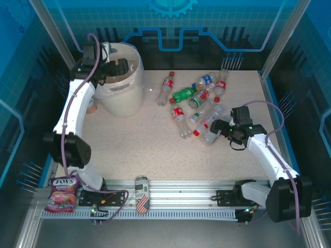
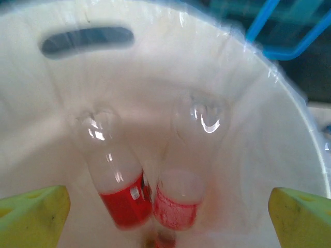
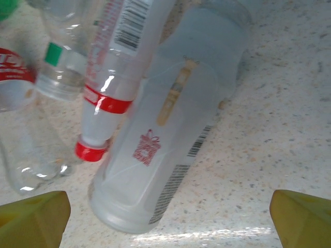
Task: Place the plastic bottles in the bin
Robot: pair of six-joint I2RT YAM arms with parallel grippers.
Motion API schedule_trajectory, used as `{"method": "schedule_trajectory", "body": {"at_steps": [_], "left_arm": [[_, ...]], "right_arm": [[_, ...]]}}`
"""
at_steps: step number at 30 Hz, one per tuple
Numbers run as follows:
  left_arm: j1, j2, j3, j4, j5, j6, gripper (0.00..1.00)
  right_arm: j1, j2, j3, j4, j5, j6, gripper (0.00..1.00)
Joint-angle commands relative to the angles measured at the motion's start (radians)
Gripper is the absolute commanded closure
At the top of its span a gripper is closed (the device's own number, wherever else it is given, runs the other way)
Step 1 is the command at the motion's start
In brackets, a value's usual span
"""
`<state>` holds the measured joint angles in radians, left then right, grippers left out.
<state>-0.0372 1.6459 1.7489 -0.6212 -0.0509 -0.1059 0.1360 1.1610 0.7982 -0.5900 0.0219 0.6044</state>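
Next grab: we lower the right gripper (image 3: 165, 219) square across the pale bottle (image 3: 165, 144), clear of the red-capped bottle (image 3: 106, 98) touching it. Its jaws are wide apart, empty and touching nothing. The left gripper (image 2: 165, 219) hangs spread and empty over the bin (image 2: 289, 134), with two bottles (image 2: 121, 186) inside. The other plastic bottles (image 1: 194, 98) lie on the table (image 1: 150, 150).

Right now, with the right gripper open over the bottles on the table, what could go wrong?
1. The right gripper straddles a pale bottle, and a red-capped bottle lies right beside it; closing may pinch or shove both.
2. The pale bottle lies on its side on the table; it may roll or slip from the jaws.
3. The left gripper hangs at the mouth of the bin; a sideways pull-back may knock its rim.
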Motion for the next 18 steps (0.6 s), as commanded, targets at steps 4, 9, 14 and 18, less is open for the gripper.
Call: {"method": "schedule_trajectory", "body": {"at_steps": [4, 9, 14, 18], "left_arm": [[-0.121, -0.348, -0.380, 0.110, -0.042, -0.073, 0.01], [-0.236, -0.487, -0.490, 0.086, -0.097, -0.098, 0.01], [-0.257, -0.568, -0.494, 0.041, -0.103, -0.107, 0.01], [-0.262, -0.606, -0.476, 0.030, -0.062, -0.150, 0.01]], "right_arm": [[0.096, 0.122, 0.050, 0.045, 0.049, 0.043, 0.00], [0.120, 0.193, 0.034, 0.083, 0.074, 0.071, 0.00], [0.138, 0.257, 0.014, 0.131, 0.086, 0.083, 0.00], [0.154, 0.320, 0.022, 0.157, 0.089, 0.083, 0.01]]}}
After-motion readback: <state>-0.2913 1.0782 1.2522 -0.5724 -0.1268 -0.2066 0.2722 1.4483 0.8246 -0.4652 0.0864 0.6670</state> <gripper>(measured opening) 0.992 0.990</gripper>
